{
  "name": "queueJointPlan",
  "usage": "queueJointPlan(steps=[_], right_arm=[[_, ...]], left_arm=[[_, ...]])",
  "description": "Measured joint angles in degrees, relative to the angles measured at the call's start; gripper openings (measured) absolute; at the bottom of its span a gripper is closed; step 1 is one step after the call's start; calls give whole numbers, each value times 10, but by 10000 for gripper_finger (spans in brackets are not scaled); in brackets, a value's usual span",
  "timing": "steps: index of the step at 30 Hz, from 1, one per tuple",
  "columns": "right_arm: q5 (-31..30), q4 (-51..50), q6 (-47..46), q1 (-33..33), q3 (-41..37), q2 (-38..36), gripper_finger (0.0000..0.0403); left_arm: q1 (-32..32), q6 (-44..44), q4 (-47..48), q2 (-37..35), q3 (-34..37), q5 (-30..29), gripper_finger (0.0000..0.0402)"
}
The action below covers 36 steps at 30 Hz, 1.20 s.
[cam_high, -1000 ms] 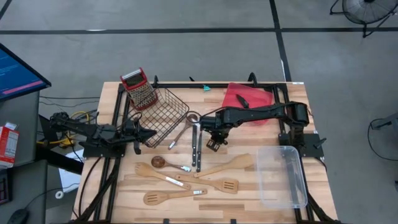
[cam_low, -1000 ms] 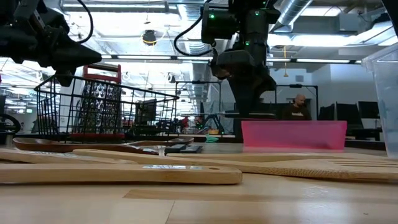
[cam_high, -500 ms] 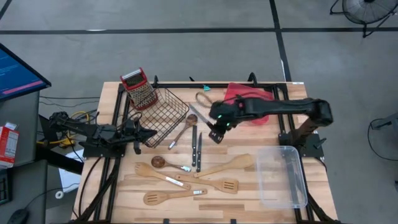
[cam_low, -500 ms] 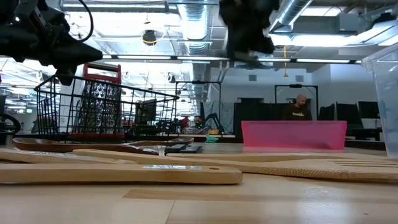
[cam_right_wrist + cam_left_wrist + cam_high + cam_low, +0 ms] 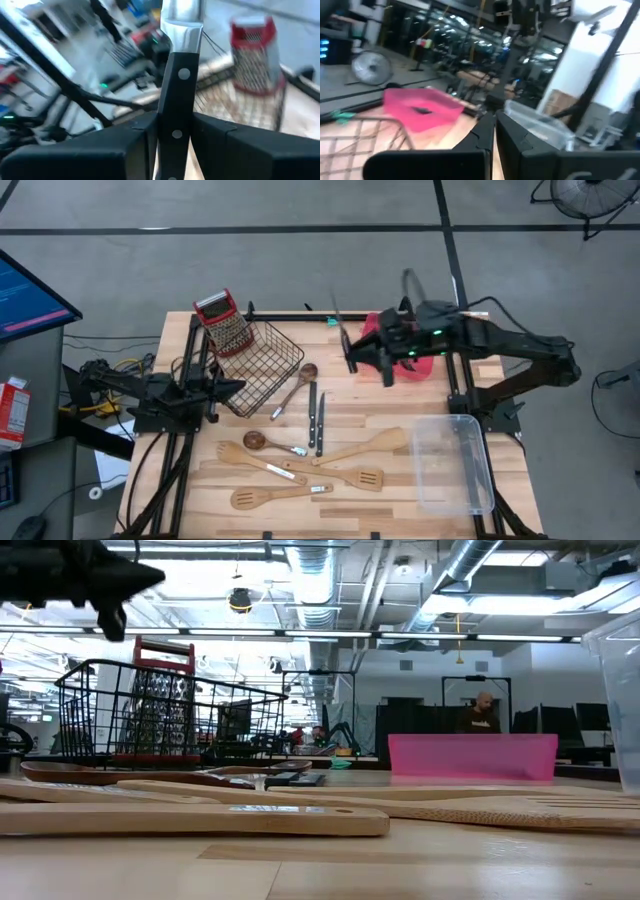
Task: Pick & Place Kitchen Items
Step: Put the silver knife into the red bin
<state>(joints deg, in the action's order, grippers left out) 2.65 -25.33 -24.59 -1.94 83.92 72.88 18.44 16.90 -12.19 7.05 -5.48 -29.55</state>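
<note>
The right gripper (image 5: 352, 360) hangs above the table's far side, just beside the red tray (image 5: 425, 370), its fingers closed on the black handle of a steel knife (image 5: 338, 320) whose blade points away over the far edge. In the same high view the left gripper (image 5: 232, 387) rises with fingers pressed together beside the black wire basket (image 5: 262, 360), where a red-topped grater (image 5: 226, 323) leans. Two more knives (image 5: 316, 417), a dark-bowled spoon (image 5: 256, 440) and pale wooden spatulas (image 5: 352, 477) lie on the boards near the clear bin (image 5: 452, 465). The low view shows wooden utensils (image 5: 190, 820) flat in front, basket and tray behind, and a person in the room beyond. The left wrist view shows its fingers (image 5: 512, 140) touching. The right wrist view shows the riveted knife handle (image 5: 177, 95) clamped upright between the fingers.
</note>
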Motion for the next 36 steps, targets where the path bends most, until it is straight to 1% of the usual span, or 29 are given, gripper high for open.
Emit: queueJointPlan(steps=[4,8,12,16,19,22,27,30,34,36], right_arm=[[32,52,28,0,0,-28,94],[90,116,59,0,0,-43,94],[175,190,86,0,0,-48,94],[267,257,87,-1,0,-47,94],[340,310,82,-1,0,-43,94],[381,345,80,-1,0,-40,94],[410,378,62,0,0,-36,94],[421,380,61,0,0,-35,94],[420,350,52,-1,0,-35,94],[395,310,63,-5,0,-35,94]], left_arm=[[0,-3,1,-25,-4,74,2],[0,-3,1,-69,-4,177,2],[0,-2,-2,-70,-11,300,2],[0,9,-6,-70,-12,359,2],[0,-8,-5,-70,-12,399,2],[0,-19,-3,-70,-12,410,2],[0,-19,-3,-70,-12,410,2],[0,-19,-4,-68,-12,410,2],[0,-17,-4,-61,-12,410,2],[0,-16,-6,-59,-12,410,2]])
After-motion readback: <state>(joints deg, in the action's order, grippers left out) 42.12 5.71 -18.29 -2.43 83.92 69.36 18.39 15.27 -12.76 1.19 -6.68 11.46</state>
